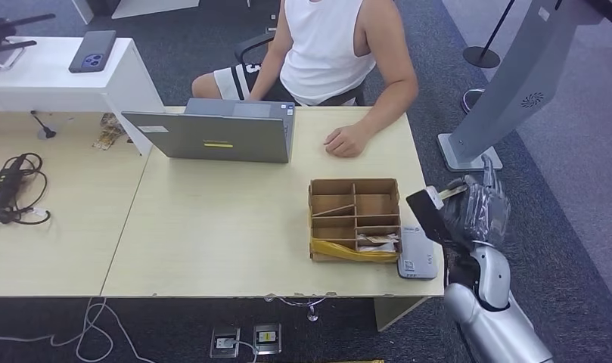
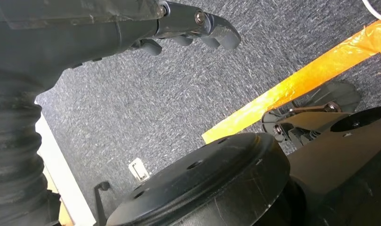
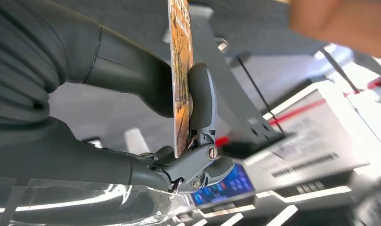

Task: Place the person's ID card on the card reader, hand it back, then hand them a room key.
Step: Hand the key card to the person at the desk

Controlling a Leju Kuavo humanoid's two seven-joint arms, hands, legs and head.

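Observation:
My right hand [image 1: 480, 208] is raised just off the table's right edge and pinches a card [image 1: 427, 213], which looks pale yellow from the head view. In the right wrist view the card [image 3: 180, 80] stands edge-on between thumb and finger and has a brown printed face. I cannot tell whether it is the ID card or a room key. The grey-white card reader [image 1: 417, 255] lies on the table corner just below and left of the held card. The person's hand [image 1: 346, 141] rests on the table's far edge. My left hand [image 2: 193, 26] hangs over the carpet, fingers loosely bent, holding nothing.
A cardboard divider box [image 1: 355, 219] with yellow tape stands left of the reader, with some cards in one compartment [image 1: 375, 240]. An open grey laptop [image 1: 219, 134] sits at the back of the table [image 1: 212, 227]. A grey kiosk stand [image 1: 514, 83] rises to the right.

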